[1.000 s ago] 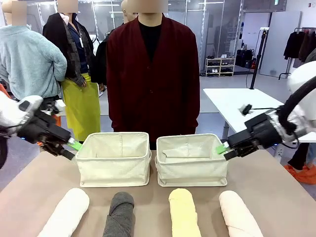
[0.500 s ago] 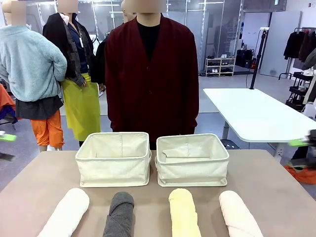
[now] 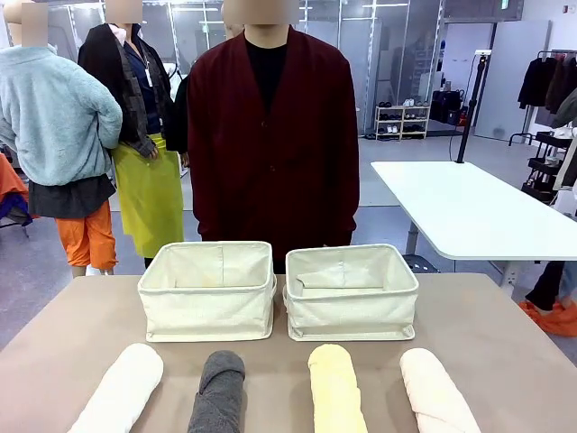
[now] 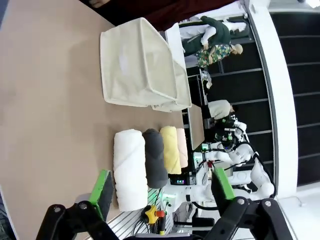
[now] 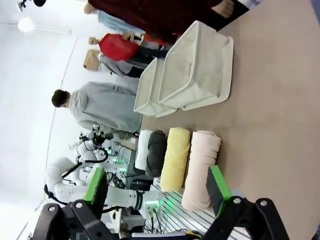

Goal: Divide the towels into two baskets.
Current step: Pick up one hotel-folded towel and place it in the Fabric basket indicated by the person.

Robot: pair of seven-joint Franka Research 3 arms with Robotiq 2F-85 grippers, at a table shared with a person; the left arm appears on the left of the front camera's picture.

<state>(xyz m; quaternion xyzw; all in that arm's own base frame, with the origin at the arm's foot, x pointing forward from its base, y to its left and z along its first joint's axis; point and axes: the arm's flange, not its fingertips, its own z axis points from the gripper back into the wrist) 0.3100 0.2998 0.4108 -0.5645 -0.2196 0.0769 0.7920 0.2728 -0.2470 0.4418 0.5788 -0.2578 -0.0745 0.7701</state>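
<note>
A second ago my grippers sat at the outer rims of the baskets point(image 3: 207, 316); now both arms have pulled back. My left gripper point(image 4: 162, 189) hangs spread wide and empty, the white towel point(image 4: 129, 167) just ahead of it. My right gripper point(image 5: 156, 184) is equally wide and empty, the pink towel point(image 5: 200, 167) nearest. All four towels lie short of the empty baskets, so sorting hasn't begun.
</note>
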